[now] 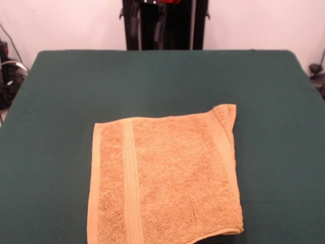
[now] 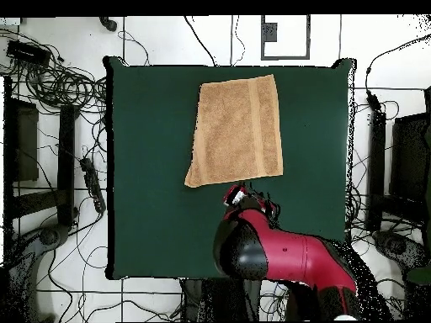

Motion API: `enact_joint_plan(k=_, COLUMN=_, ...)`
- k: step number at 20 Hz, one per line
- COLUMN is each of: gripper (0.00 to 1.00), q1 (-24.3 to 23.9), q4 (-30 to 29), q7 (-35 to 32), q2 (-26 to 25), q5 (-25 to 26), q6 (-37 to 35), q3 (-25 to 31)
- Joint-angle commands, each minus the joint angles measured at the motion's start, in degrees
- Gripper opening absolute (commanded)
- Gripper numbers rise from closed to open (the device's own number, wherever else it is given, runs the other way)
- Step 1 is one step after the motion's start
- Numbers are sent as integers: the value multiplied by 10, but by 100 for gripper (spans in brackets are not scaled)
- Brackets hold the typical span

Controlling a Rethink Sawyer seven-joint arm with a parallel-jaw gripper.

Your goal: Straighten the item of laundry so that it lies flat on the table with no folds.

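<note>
The orange-tan towel [image 1: 167,178] lies on the dark green table [image 1: 152,76], toward the front edge. One woven band runs down its left side in the front view. Its right side slants and looks folded along that edge, with a corner sticking out at the far right. In the overhead view the towel [image 2: 237,130] lies at the table's top middle, with its left edge slanting. The red and black arm reaches over the table [image 2: 151,210], and its gripper end [image 2: 239,196] sits just below the towel's lower edge. The arm hides much of the gripper from above. The front view shows the gripper's fingers at the top.
The robot's black pedestal [image 1: 165,25] stands behind the table's far edge. Cables and dark equipment [image 2: 50,92] lie on the floor around the table. Green surface lies bare on both sides of the towel.
</note>
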State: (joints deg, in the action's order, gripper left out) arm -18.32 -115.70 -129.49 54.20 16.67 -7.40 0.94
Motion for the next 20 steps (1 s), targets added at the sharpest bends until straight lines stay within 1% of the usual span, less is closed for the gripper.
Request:
enact_joint_plan(k=1, gripper=100, q1=-2, q4=-26, q7=-38, q2=-69, q5=-14, q6=1, q3=106)
enact_joint_plan(k=3, gripper=100, q1=-11, q4=-20, q7=-26, q2=-72, q5=-6, q6=-3, q3=115)
enact_joint_plan(k=4, gripper=100, q1=-5, q4=-12, q7=-25, q2=-75, q5=-2, q6=-4, q3=108)
enact_joint_plan(k=7, gripper=100, q1=-25, q4=-2, q7=-7, q2=-91, q5=8, q6=-7, q3=128)
enact_joint_plan(k=8, gripper=100, q1=-24, q4=1, q7=-7, q2=-98, q5=11, q6=-2, q3=126)
enact_joint_plan(k=10, gripper=100, q1=-10, q4=10, q7=-6, q2=-112, q5=23, q6=7, q3=115)
enact_joint_plan(k=13, gripper=100, q1=10, q4=17, q7=-14, q2=-124, q5=25, q6=23, q3=108)
enact_joint_plan(k=15, gripper=100, q1=37, q4=26, q7=-31, q2=-127, q5=18, q6=29, q3=86)
enact_joint_plan(k=20, gripper=100, q1=72, q4=42, q7=-55, q2=-145, q5=-2, q6=41, q3=68)
